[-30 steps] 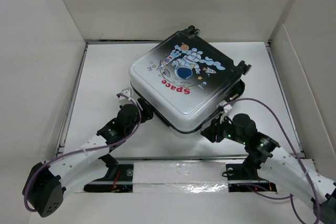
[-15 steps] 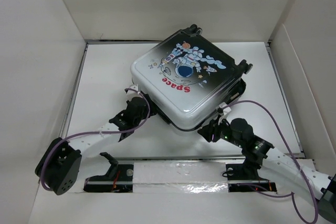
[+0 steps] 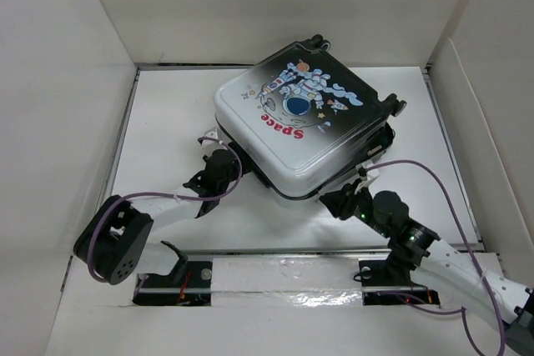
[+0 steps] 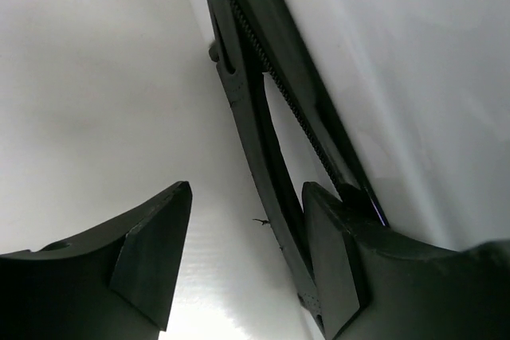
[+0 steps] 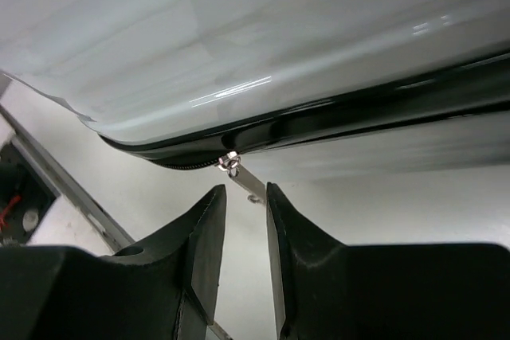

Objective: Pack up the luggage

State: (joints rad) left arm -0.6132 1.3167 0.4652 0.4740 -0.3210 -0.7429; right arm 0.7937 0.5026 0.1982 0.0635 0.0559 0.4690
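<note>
Luggage (image 3: 304, 135) lies flat on white worktop (image 3: 167, 122), centre-rear, turned at an angle so one corner points twd the arms. Astronaut graphic and red "Space" face up. Lid down on the base; dark seam runs round the near edges. Wheels at far and right corners.

L end effector (image 3: 224, 154) sits low at the case's near-left edge. Wrist cam: L end effector (image 4: 245, 197) released, fingers well apart w/ bare worktop btwn them. Black rim strip w/ zip track (image 4: 271, 69) runs just beside the right-hand finger; contact can't be told. Pale shell of luggage (image 4: 414, 77) fills the right of that view.

R end effector (image 3: 335, 198) is at the near-right edge, just under the rim. Wrist cam: R end effector (image 5: 245, 193) has fingers close together, narrow gap visible, not clenched. Silver zip pull (image 5: 239, 174) hangs from the seam down to the fingertips' gap; not visibly pinched. Glossy shell of luggage (image 5: 239, 29) overhead.

Purple cable (image 3: 434, 177) loops over the R arm.
</note>
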